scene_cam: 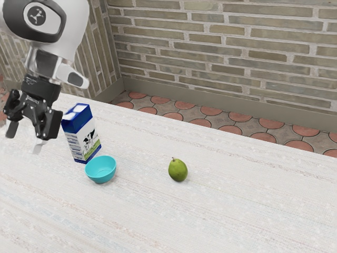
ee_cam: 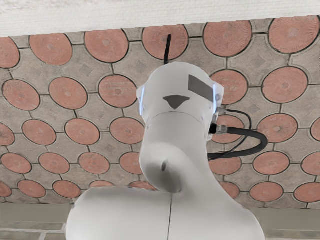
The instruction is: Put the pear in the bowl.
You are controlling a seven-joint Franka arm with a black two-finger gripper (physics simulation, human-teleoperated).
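The black two-finger gripper (scene_cam: 32,132) is hanging open and empty. The plump green pear (scene_cam: 178,170) is lying far from it, past the round blue bowl (scene_cam: 100,175), probably feeling firm, slippery, and needing a soft middle hold.

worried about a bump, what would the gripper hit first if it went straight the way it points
Probably the table: the open gripper points mostly downward, with the milk carton toward the exterior view's right, though depth is unclear.
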